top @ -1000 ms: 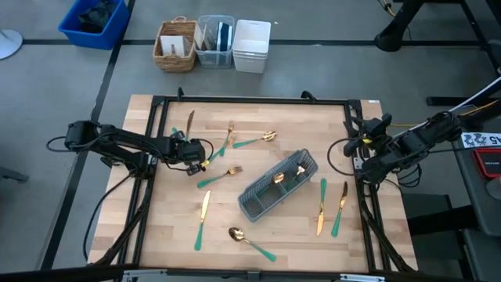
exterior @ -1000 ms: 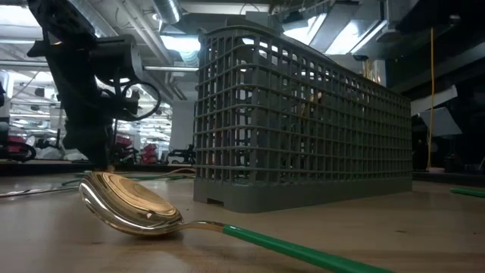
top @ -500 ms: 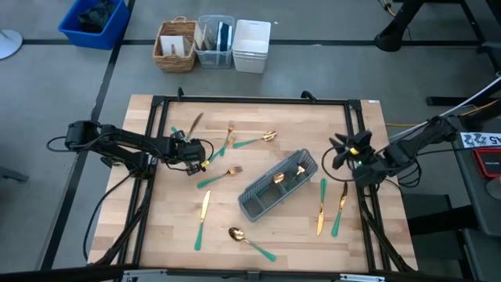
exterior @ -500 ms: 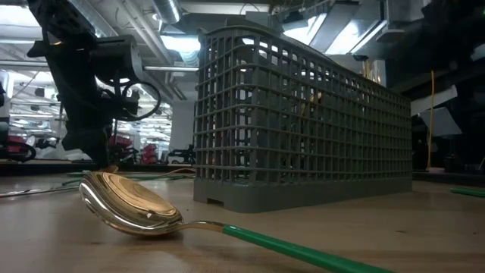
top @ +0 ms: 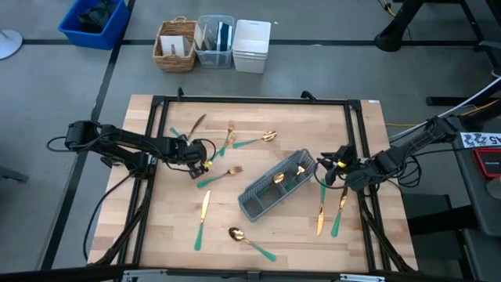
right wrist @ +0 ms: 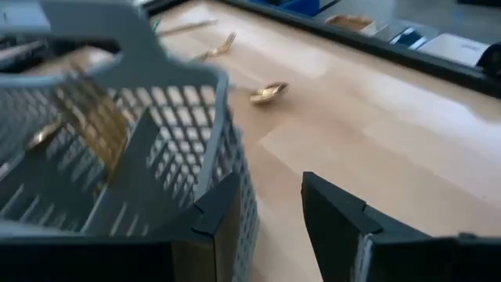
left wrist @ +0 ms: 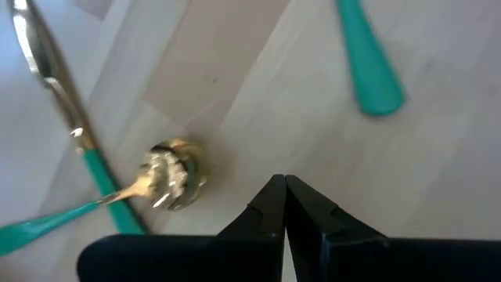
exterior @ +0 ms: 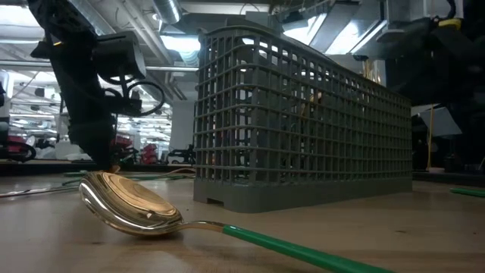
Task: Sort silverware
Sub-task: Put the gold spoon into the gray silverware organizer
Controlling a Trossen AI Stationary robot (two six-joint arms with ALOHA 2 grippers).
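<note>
Gold-headed, teal-handled silverware lies scattered on the wooden table: a knife (top: 190, 125), forks (top: 227, 138) (top: 220, 175), spoons (top: 257, 141) (top: 250, 243) and knives (top: 202, 220) (top: 319, 210) (top: 340, 208). The grey slotted caddy (top: 279, 185) lies mid-table with gold pieces inside (right wrist: 94, 117). My left gripper (top: 200, 161) (left wrist: 283, 185) is shut over bare wood beside a spoon head (left wrist: 174, 168), holding nothing. My right gripper (top: 326, 166) (right wrist: 270, 211) stands open at the caddy's right end. My right gripper comes slanting down from the table's right. One finger (right wrist: 221, 210) stands right against the caddy's end wall (right wrist: 232, 168); the other is over bare wood. Whether the finger touches the wall, I cannot tell.
A black frame (top: 250, 100) runs around the table top. A wicker basket (top: 176, 45), clear bins (top: 216, 41) (top: 252, 45) and a blue bin (top: 94, 22) stand on the floor beyond the far edge. In the low view a spoon (exterior: 132, 203) lies in front of the caddy (exterior: 303, 129).
My right gripper has come down from the table's right edge toward the caddy's right end and has tipped, staying open. The knife at the far left has turned, its blade now slanting toward the right.
</note>
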